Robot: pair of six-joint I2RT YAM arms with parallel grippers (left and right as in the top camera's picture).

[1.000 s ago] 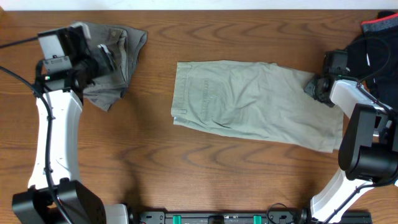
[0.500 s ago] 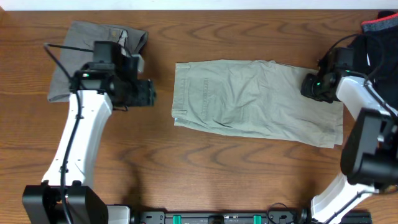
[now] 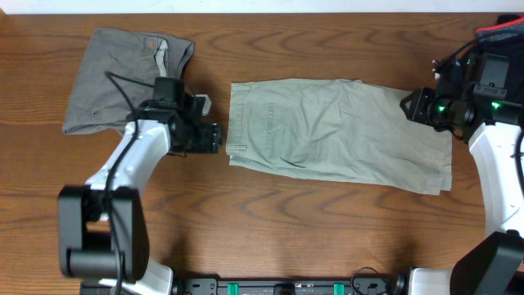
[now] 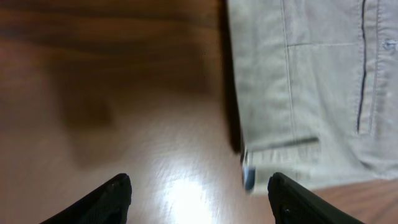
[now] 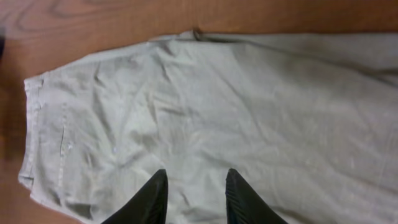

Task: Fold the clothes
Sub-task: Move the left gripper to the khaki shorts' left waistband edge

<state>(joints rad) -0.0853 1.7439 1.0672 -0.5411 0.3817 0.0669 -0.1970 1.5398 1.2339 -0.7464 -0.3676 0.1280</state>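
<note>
The pale khaki-green trousers [image 3: 336,135] lie folded flat across the middle of the table, waistband to the left. The grey shorts [image 3: 123,78] lie in a heap at the back left. My left gripper [image 3: 214,138] hovers open over bare wood just left of the waistband. In the left wrist view its fingers [image 4: 115,199] stand wide apart, with the trousers [image 4: 323,87] and their light-blue lining [image 4: 249,177] ahead on the right. My right gripper [image 3: 413,106] is over the trousers' right end; its jaws [image 5: 194,196] stand a little apart above the cloth [image 5: 205,112], holding nothing.
A dark garment with a red edge [image 3: 495,45] lies at the back right corner, behind the right arm. A black rail [image 3: 286,287] runs along the table's front edge. Bare wood [image 3: 286,229] lies in front of the trousers.
My left arm has left the grey shorts and swung right to the trousers' waistband. My right gripper's jaws have parted, and its arm has lifted up off the trousers.
</note>
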